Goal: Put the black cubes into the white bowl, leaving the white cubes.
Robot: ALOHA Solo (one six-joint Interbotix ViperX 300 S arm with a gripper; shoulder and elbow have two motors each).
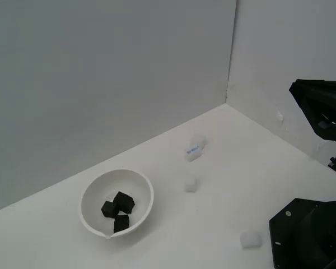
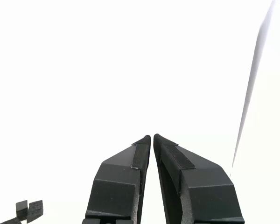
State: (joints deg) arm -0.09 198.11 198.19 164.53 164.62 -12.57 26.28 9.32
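Gripper (image 2: 152, 136): fingers pressed together, nothing between them. Nearest the camera, one white cube (image 1: 250, 240) lies by the arm base (image 1: 308, 235). Three black cubes (image 1: 118, 210) sit inside the white bowl (image 1: 92, 190). Farther back lie three more white cubes (image 1: 191, 184), one blue-labelled (image 1: 193, 151).

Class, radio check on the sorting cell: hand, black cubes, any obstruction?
Hand shut, empty. Three small matte black cubes inside the round glossy white bowl. Small white cubes left on the table. Nothing in the way.

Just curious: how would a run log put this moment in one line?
black cubes: three in white bowl | white cubes: on table | fingers: closed, empty
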